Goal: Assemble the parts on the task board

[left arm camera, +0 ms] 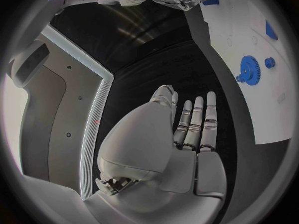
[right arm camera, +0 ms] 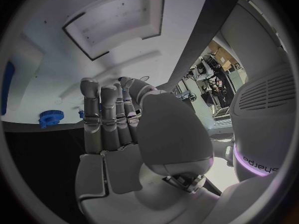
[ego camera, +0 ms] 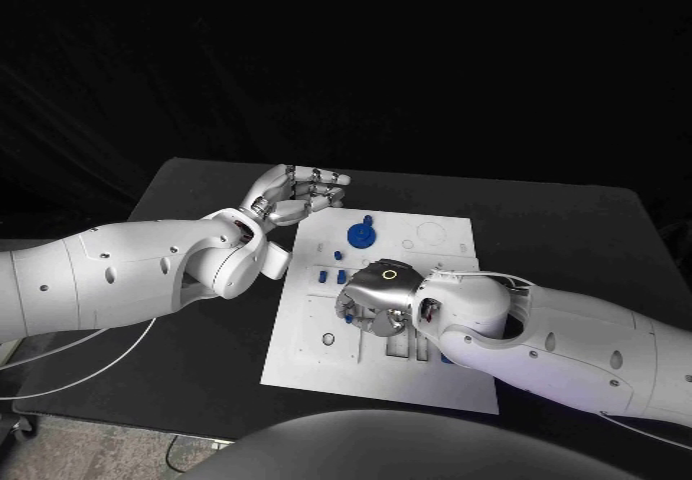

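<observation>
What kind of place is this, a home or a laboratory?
Most likely a robotics laboratory or test bench. A white task board with a blue gear lies on a black table against a dark backdrop, and shelves of equipment stand behind.

right hand (ego camera: 378,292) over task board (ego camera: 433,380) centre, blocks mid slots; blue gear (ego camera: 362,235) area reachable

Black table (ego camera: 577,230), dark backdrop behind, grey floor (ego camera: 101,445) beneath.

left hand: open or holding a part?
Open. In the left wrist view the left hand has straight, spread fingers with nothing between them; in the head view it sits beside the task board.
</observation>
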`<state>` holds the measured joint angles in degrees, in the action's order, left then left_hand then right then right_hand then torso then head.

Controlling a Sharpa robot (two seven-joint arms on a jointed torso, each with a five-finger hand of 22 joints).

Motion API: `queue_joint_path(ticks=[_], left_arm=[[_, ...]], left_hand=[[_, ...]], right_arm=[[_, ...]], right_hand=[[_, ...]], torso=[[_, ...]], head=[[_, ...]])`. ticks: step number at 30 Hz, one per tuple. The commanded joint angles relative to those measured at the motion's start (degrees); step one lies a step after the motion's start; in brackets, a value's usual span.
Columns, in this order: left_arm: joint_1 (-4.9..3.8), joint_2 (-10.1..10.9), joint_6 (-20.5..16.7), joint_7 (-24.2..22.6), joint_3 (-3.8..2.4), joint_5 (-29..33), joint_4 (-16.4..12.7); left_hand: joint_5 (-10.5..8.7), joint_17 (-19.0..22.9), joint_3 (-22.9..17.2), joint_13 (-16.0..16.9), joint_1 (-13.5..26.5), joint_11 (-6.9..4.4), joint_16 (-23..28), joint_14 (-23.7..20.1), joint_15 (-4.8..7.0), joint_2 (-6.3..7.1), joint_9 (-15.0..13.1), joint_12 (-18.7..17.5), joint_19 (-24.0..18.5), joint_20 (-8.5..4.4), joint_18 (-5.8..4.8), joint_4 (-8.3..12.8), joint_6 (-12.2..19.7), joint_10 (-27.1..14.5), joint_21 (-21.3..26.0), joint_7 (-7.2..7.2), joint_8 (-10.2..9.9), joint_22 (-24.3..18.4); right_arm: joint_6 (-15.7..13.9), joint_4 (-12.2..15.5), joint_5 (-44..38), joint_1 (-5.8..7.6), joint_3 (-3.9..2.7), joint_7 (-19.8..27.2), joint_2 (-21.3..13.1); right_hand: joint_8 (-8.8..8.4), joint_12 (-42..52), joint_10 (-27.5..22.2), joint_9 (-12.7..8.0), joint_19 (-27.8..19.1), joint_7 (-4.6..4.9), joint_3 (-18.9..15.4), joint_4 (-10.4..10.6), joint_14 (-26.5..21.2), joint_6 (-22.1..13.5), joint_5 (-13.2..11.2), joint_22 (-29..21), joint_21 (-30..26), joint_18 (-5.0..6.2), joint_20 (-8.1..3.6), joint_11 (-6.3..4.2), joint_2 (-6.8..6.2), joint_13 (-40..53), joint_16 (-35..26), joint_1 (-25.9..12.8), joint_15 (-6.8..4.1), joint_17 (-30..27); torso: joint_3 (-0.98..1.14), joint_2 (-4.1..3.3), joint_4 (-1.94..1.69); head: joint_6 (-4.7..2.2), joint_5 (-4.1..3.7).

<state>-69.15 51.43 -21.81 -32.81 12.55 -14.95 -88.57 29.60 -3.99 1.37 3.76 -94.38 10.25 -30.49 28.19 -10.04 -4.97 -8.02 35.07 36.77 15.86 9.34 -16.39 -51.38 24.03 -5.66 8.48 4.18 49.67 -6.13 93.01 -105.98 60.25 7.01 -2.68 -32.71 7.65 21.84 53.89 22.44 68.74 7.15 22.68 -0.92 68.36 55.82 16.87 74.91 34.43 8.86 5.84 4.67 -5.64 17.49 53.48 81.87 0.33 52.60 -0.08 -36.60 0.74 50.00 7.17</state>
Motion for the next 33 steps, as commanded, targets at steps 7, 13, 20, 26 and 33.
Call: queue_joint_path(ticks=[7, 13, 20, 26, 33], left_arm=[[0.12, 0.01, 1.16, -0.35, -0.04, -0.18, -0.07], [0.15, 0.31, 1.08, -0.31, -0.04, -0.17, -0.18], [0.15, 0.75, 0.90, -0.35, -0.04, -0.09, -0.32], [0.15, 0.80, 0.87, -0.39, -0.04, 0.43, -0.32], [0.16, 0.83, 1.98, -0.99, -0.04, 0.69, -0.23]], left_hand=[[0.42, 0.09, 0.16, -0.05, -0.38, 0.44, -0.13, -0.26, -0.27, -0.23, 0.06, 0.27, -0.34, 0.05, 0.48, 0.02, -0.10, 0.02, 0.30, 0.36, 0.41, -0.07], [0.45, 0.08, 0.14, -0.05, -0.47, 0.46, -0.18, -0.20, -0.30, -0.24, 0.06, 0.30, -0.32, 0.06, 0.47, 0.06, -0.11, 0.02, 0.30, 0.37, 0.43, -0.06], [0.46, 0.06, 0.15, -0.06, -0.55, 0.48, -0.30, -0.06, -0.33, -0.25, 0.07, 0.32, -0.29, 0.07, 0.45, 0.07, -0.11, 0.02, 0.30, 0.41, 0.45, -0.04], [0.31, 0.19, 0.37, -0.14, -0.35, 0.09, -0.24, -0.23, -0.62, -0.31, 0.09, 0.18, -0.37, 0.18, 0.27, -0.13, -0.20, -0.32, 0.41, 0.97, 0.59, -0.06], [-1.71, 0.56, 3.42, -0.30, 3.85, -2.00, 3.34, -3.81, -3.01, -0.90, 1.07, -3.52, -3.10, 0.34, -1.83, -0.42, 1.19, -4.85, 2.18, 0.82, 0.29, -1.38]], right_arm=[[0.88, 0.10, -0.77, -0.10, 0.02, -1.01, -0.61], [-2.23, 1.56, 0.08, 0.49, -0.06, -0.92, -2.80], [-4.71, 5.48, 4.02, 4.48, -0.45, -1.10, -8.15], [-3.67, 6.92, 13.52, 9.02, -0.55, -1.36, -13.23], [-1.67, 5.78, 16.75, 10.94, -0.53, -2.06, -17.52]], right_hand=[[-4.00, -2.52, -11.37, -3.80, -4.28, -2.25, -2.59, 1.43, -4.88, -9.61, -6.28, 0.52, -8.73, 1.36, 1.05, 1.96, -1.61, 0.04, -4.77, -1.83, 0.93, -4.72], [-3.85, -1.33, -18.19, -6.40, -4.17, -4.38, -5.92, 2.38, -5.90, -13.93, -7.13, -0.01, -10.94, 1.52, 1.53, 2.30, -1.50, 0.94, -5.10, -0.89, 1.23, -5.86], [-3.08, 0.27, -18.17, -6.90, -2.80, -3.63, -7.17, 3.47, -4.36, -12.30, -6.77, 0.27, -10.14, 1.37, 1.55, 2.48, -1.12, 1.11, -3.26, -0.59, 1.27, -4.73], [-2.47, 1.29, -16.90, -7.34, -0.96, -4.30, -8.53, 5.70, -2.75, -10.31, -5.71, 0.76, -8.38, 0.94, 2.06, 3.22, -0.84, 0.65, -1.24, -2.34, 1.80, -3.48], [-3.55, -2.54, -19.05, -9.06, -0.09, -4.79, -11.25, 11.27, -2.64, -10.79, -7.99, 0.67, -9.49, 1.01, 2.61, 4.00, -2.48, -3.58, -0.76, -3.15, 2.37, -4.02]], torso=[[0.01, -0.01, -0.02], [-0.02, -0.01, -0.07], [0.00, -0.06, 0.05], [-0.03, 0.02, 0.10], [0.13, -0.11, 0.11]], head=[[0.00, 0.17], [0.00, 0.06], [0.00, 0.16], [0.00, -0.05], [0.00, -1.14]])
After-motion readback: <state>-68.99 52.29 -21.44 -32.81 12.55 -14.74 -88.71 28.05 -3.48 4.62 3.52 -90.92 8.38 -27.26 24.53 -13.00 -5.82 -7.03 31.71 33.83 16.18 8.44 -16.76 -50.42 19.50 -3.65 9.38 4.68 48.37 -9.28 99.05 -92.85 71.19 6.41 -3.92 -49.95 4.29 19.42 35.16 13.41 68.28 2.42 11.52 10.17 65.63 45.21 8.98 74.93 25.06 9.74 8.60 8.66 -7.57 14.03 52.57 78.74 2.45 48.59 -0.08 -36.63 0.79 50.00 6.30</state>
